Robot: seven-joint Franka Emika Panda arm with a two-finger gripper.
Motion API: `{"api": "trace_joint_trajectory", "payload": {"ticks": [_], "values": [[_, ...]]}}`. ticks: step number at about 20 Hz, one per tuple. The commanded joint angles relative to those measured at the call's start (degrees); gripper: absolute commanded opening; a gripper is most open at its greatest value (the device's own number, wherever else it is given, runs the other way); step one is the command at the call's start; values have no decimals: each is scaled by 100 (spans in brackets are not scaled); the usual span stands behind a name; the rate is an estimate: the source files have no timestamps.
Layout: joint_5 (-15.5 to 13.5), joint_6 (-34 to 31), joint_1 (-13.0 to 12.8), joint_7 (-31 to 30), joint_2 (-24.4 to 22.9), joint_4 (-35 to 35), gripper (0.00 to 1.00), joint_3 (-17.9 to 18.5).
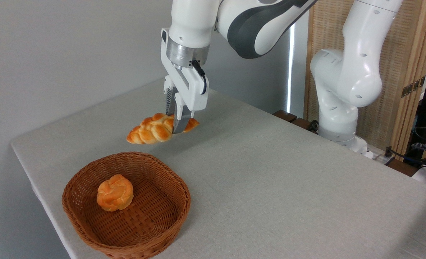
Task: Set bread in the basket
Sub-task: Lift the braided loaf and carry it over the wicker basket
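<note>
Ribbed grey fingers (pixel 179 117) of the white gripper (pixel 175 120) clamp a long braided loaf, the bread (pixel 155 130), near its right end, holding it clear of the table (pixel 270 172) with a faint shadow on the cloth beneath. Left of the fingers, most of the glossy golden-orange plait juts out and tilts slightly downward to a pointed tip; right of them only a short tapered end shows, and the stretch pinched between the pads is hidden. Below and to the left of the fingers sits the basket (pixel 90 180), a shallow round bowl of reddish-brown woven wicker with a braided rim, its near edge cut off by the bottom of the frame. Inside it, toward the left, rests a small round knotted bun (pixel 114 192). Pale, finely textured fabric covers the tabletop. Right of the fingers, the arm's smooth white base (pixel 338 118) stands at the table's far edge before a woven screen (pixel 396 72), its upper joints cropped.
</note>
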Motion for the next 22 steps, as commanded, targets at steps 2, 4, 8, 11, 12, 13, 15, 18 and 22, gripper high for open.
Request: {"api": "trace_joint_trajectory", "payload": {"ticks": [2,4,8,11,12,13,15,18,22], "values": [[-80,45,9,-171,426,771,37,403],[-71,53,9,-127,585,1000,37,570],[-27,62,26,-109,1085,1351,37,729],[-9,62,35,-92,1499,1607,37,887],[-1,62,35,-92,1622,1694,37,948],[-1,62,35,-92,1719,1782,37,984],[8,62,35,-83,1781,1801,39,984],[209,115,35,127,1878,1801,41,984],[342,141,35,154,1913,1809,44,1002]]}}
